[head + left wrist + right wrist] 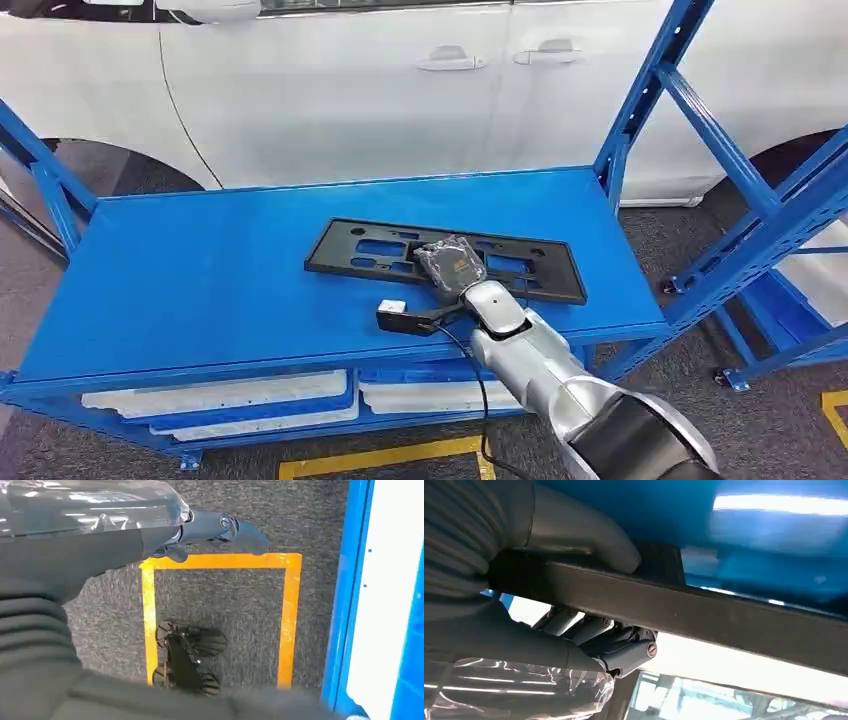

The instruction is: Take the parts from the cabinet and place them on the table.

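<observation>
A flat black plastic frame part (380, 248) with several cut-outs is held just above the blue table top (200, 270), right of its middle. My right hand (452, 265) grips the part at its near edge. In the right wrist view the grey thumb (584, 540) lies on one face of the part's black bar (724, 615) and the darker fingers (624, 650) wrap the other face. My left hand (210, 527) hangs over the grey floor with a dark finger stretched out and nothing in it.
A white car (400, 90) stands right behind the table. Blue rack posts and braces (700, 120) rise at the right, another at the left (50, 190). White panels (220, 395) lie on the lower shelf. Yellow floor tape (220, 560) marks a square in front.
</observation>
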Motion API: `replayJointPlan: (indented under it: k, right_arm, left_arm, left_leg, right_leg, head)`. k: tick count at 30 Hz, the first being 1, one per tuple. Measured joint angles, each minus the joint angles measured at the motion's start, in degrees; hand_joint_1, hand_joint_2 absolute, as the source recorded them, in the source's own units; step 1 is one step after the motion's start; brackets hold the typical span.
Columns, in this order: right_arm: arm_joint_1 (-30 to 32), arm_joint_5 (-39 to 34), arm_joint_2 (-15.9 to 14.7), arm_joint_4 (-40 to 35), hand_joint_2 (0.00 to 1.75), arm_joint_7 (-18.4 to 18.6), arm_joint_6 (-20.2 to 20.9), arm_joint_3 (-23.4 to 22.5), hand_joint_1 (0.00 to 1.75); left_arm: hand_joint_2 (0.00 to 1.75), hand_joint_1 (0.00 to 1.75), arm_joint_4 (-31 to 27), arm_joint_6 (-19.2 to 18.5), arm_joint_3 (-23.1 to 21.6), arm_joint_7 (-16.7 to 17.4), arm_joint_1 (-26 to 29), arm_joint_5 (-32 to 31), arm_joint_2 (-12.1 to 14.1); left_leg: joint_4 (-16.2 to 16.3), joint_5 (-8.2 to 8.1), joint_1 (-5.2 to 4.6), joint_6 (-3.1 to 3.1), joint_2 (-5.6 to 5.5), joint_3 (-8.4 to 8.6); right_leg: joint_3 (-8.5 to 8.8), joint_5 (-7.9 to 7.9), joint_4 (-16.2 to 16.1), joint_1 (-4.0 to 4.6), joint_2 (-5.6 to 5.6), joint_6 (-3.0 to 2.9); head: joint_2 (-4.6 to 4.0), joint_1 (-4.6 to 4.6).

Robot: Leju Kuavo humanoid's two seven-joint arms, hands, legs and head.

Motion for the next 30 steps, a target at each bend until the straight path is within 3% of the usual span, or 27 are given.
replayJointPlan:
  k: [2,3,4,6,7,8,9,10,11,12,13,14,16,18,19,22,23,24,25,27,28,30]
  right_arm:
    - [0.02,0.5,-0.02,-0.39,1.75,-0.57,-0.67,-0.61,1.75]
    - [0.16,0.57,-0.02,-0.74,1.75,-0.9,-0.96,-0.91,1.75]
    - [0.23,0.48,0.0,-1.15,1.75,-1.52,-1.78,-1.24,1.75]
    - [1.12,-0.68,0.04,-2.98,1.75,-4.42,-3.87,-2.18,1.75]
    - [2.66,-4.12,0.02,-5.82,1.75,-8.93,-4.72,-3.17,1.75]
    - [3.92,-8.0,0.0,-8.74,1.75,-12.85,-4.08,-4.0,1.75]
    - [5.9,-15.01,-0.13,-14.19,1.75,-18.72,-1.72,-5.15,1.75]
    - [7.59,-20.98,-0.22,-18.45,1.75,-22.89,0.8,-5.82,1.75]
    - [9.95,-33.59,-0.65,-27.0,1.75,-29.72,6.17,-7.05,1.75]
    - [12.36,-45.14,-1.12,-34.43,1.75,-33.15,11.17,-7.89,1.75]
    - [14.43,-56.0,-1.29,-40.5,1.75,-34.23,14.72,-8.61,1.75]
    - [16.01,-64.93,-1.55,-45.2,1.75,-34.47,16.66,-9.11,1.75]
    - [19.69,-75.18,-1.64,-52.03,1.75,-34.66,17.71,-9.77,1.75]
    - [21.84,-71.59,-2.16,-57.04,1.75,-35.56,17.9,-10.79,1.75]
    - [22.32,-66.44,-2.45,-58.56,1.75,-35.87,17.9,-11.32,1.75]
    - [24.04,-58.05,-2.99,-61.83,1.75,-35.91,18.04,-11.78,1.75]
    - [24.75,-57.94,-3.1,-62.4,1.75,-35.91,17.97,-12.02,1.75]
    - [25.12,-57.72,-3.32,-62.86,1.75,-35.91,17.95,-12.31,1.75]
    - [25.31,-57.59,-3.52,-63.38,1.75,-35.91,17.92,-12.41,1.75]
    - [25.3,-58.75,-3.63,-64.47,1.75,-35.93,18.63,-12.48,1.75]
    - [25.45,-62.17,-3.69,-65.9,1.75,-35.95,20.42,-12.5,1.75]
    - [26.96,-73.62,-3.8,-73.0,1.75,-36.02,26.46,-12.81,1.75]
  left_arm:
    - [1.75,0.0,0.0,-0.04,0.0,-0.06,0.02,0.52,0.0]
    - [1.75,0.0,0.0,-0.09,0.0,-0.07,0.04,0.78,0.02]
    - [1.75,0.0,0.0,-0.37,0.0,-0.07,0.05,1.14,-0.02]
    - [1.75,0.0,0.0,-0.59,0.0,0.19,0.04,1.77,-0.02]
    - [1.75,0.0,0.0,-0.59,0.07,0.83,0.16,2.43,-0.02]
    - [1.75,0.0,0.0,-0.66,0.24,1.6,0.27,3.02,-0.02]
    - [1.75,0.0,0.0,-1.0,0.63,2.31,0.51,3.71,-0.02]
    - [1.75,0.0,0.0,-1.25,0.94,2.45,0.66,4.11,-0.02]
    - [1.75,0.0,0.0,-1.38,1.38,2.45,0.88,4.28,0.02]
    - [1.75,0.0,0.0,-1.36,1.49,2.45,1.01,4.33,0.04]
    - [1.75,0.0,0.0,-1.36,1.55,2.43,1.08,4.48,0.02]
    - [1.75,0.0,0.02,-1.36,1.71,2.38,1.15,4.5,0.0]
    - [1.75,0.0,0.02,-1.36,1.86,2.38,1.3,4.52,0.02]
    - [1.75,0.0,0.02,-1.36,1.94,2.38,1.39,4.52,0.0]
    - [1.75,0.0,0.02,-1.36,2.05,2.38,1.43,4.52,0.02]
    - [1.75,0.0,0.02,-1.33,2.45,2.38,1.2,4.52,0.04]
    - [1.75,0.0,0.02,-1.33,2.56,2.38,1.18,4.52,0.04]
    - [1.75,0.0,0.02,-1.33,2.67,2.38,1.25,4.52,0.04]
    - [1.75,0.0,0.02,-1.33,2.71,2.4,1.35,4.52,0.04]
    - [1.75,0.0,0.02,-1.33,2.73,2.4,1.25,4.52,0.02]
    - [1.75,0.0,0.06,-1.33,2.75,2.38,1.19,4.59,-0.26]
    - [1.75,0.0,0.09,-1.16,2.8,2.25,1.25,4.72,-0.24]
  left_leg:
    - [-0.57,0.28,-0.17,-0.75,0.01,0.24]
    - [-0.13,-0.22,0.07,-0.82,0.07,0.07]
    - [1.88,-1.82,-0.14,-1.05,0.15,-0.83]
    - [10.17,-6.23,0.03,-1.31,0.2,-4.6]
    - [15.87,-8.34,0.04,-1.43,0.2,-7.19]
    - [17.75,-8.57,0.04,-1.45,0.21,-8.05]
    - [16.89,-7.35,0.05,-1.41,0.21,-7.69]
    - [13.75,-5.35,0.05,-1.36,0.22,-6.06]
    - [7.55,-2.32,0.07,-1.3,0.24,-2.81]
    - [1.95,-0.15,0.16,-1.34,0.36,0.15]
    - [0.26,-1.35,-0.07,-1.1,0.34,0.98]
    - [0.06,-0.92,-0.13,-0.33,-0.01,1.09]
    - [0.25,-0.83,-0.4,0.36,-0.21,0.66]
    - [-0.01,-0.43,-0.24,1.12,-0.18,0.46]
    - [0.0,-0.41,-0.26,1.33,-0.09,0.37]
    - [0.03,-0.38,-0.38,1.66,0.22,-0.04]
    - [0.03,-0.36,-0.43,1.71,0.18,-0.11]
    - [0.04,-0.36,-0.47,1.71,0.1,-0.1]
    - [0.04,-0.37,-0.55,1.71,0.03,-0.06]
    - [0.03,-0.38,-0.75,1.69,-0.03,0.16]
    - [0.0,-0.41,-0.66,1.63,-0.01,0.07]
    - [0.17,-0.32,-0.82,0.98,-0.14,-0.51]
  right_leg:
    - [0.2,0.51,-0.81,-0.22,-0.01,-0.65]
    - [0.71,1.1,-1.68,-0.81,-0.17,-0.76]
    - [0.78,1.32,-2.08,-0.77,-0.15,-1.07]
    - [0.56,1.39,-1.96,-0.66,-0.14,-1.15]
    - [0.53,1.31,-1.87,-0.52,-0.12,-1.26]
    - [0.57,1.24,-1.84,-0.45,-0.1,-1.31]
    - [0.72,1.12,-1.74,-0.4,-0.01,-1.29]
    - [0.9,0.94,-1.63,-0.39,0.1,-1.18]
    - [1.17,0.61,-1.38,-0.45,0.16,-0.98]
    - [1.38,0.17,-0.99,-0.48,0.13,-0.74]
    - [1.28,-0.22,-0.58,0.01,0.05,-0.28]
    - [1.13,-0.35,-0.35,0.01,0.12,-0.11]
    - [0.93,-0.2,-0.45,-0.05,-0.04,0.34]
    - [0.5,-0.67,0.12,-0.34,-0.01,0.97]
    - [-0.35,-2.37,2.23,-0.54,-0.03,1.39]
    - [-7.0,-9.02,16.13,-0.77,-0.05,2.08]
    - [-8.41,-9.51,18.97,-0.88,-0.04,2.06]
    - [-8.38,-8.62,18.64,-0.91,-0.04,1.93]
    - [-6.88,-6.36,15.34,-0.89,-0.03,1.61]
    - [-1.86,-1.19,4.78,-0.53,-0.01,0.58]
    - [-0.13,-0.34,0.55,-0.21,0.01,-0.17]
    - [-0.32,-0.36,0.21,0.11,-0.29,-0.25]
  head:
    - [0.0,0.0]
    - [0.0,0.0]
    - [0.0,-0.02]
    - [0.0,-0.02]
    - [0.0,-0.02]
    - [0.0,-0.02]
    - [0.0,-0.02]
    - [0.0,-0.02]
    - [0.0,-0.02]
    - [0.0,0.0]
    - [0.0,-0.02]
    - [0.0,0.0]
    - [0.0,0.0]
    - [0.0,0.0]
    - [0.0,0.0]
    - [0.0,0.0]
    - [0.0,0.0]
    - [0.0,0.0]
    - [0.0,0.0]
    - [0.0,0.0]
    - [0.0,0.0]
    - [0.0,0.0]
